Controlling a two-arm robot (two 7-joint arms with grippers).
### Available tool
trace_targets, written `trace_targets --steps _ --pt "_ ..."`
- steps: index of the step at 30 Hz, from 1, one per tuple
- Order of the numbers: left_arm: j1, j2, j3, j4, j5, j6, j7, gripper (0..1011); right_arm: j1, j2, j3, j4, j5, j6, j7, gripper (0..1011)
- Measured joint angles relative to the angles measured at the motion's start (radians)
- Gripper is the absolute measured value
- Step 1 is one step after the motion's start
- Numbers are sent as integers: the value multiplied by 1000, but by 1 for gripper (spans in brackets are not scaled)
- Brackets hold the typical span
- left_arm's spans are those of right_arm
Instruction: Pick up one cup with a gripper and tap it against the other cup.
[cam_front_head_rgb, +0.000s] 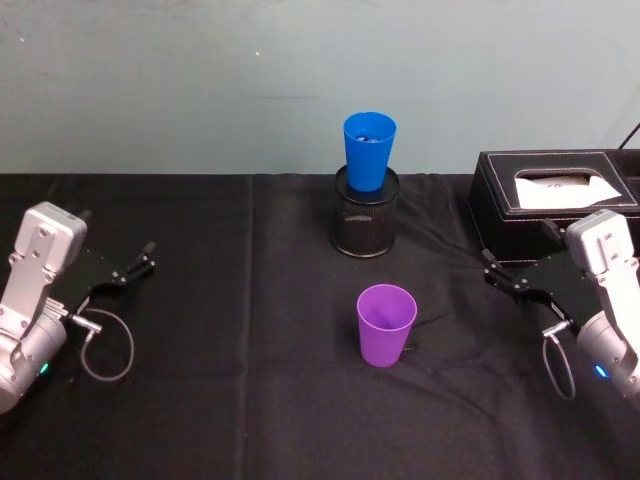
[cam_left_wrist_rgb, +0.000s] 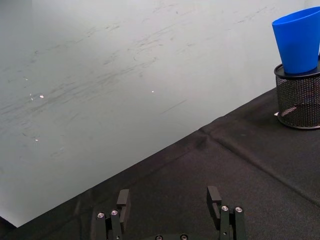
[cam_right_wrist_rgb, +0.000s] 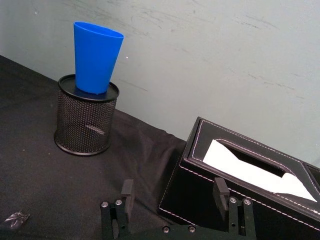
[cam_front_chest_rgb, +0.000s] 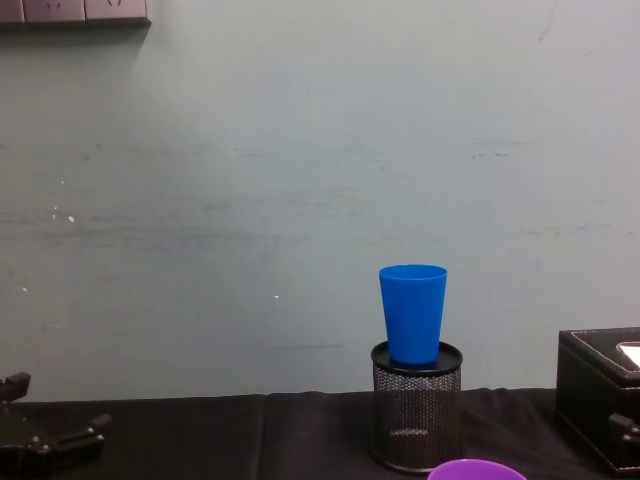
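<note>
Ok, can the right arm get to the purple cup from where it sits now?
Probably yes: the right gripper is open, with only bare cloth between it and the upright purple cup.

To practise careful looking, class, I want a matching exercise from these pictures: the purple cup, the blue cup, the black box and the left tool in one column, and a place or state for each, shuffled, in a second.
Column one
1. purple cup
2. blue cup
3. black box
4. left tool

Column two
a. standing on the upturned mesh pen holder
b. open, holding nothing, at the robot's left
c. upright on the black cloth, nearer the robot than the holder
d. far right, white tissue in its top slot

Pairs: 1-c, 2-a, 3-d, 4-b
</note>
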Motion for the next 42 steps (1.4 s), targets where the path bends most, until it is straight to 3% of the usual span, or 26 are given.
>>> trace_targets --steps 42 --pt "0 0 0 0 0 0 0 1000 0 0 0 0 0 0 0 1003"
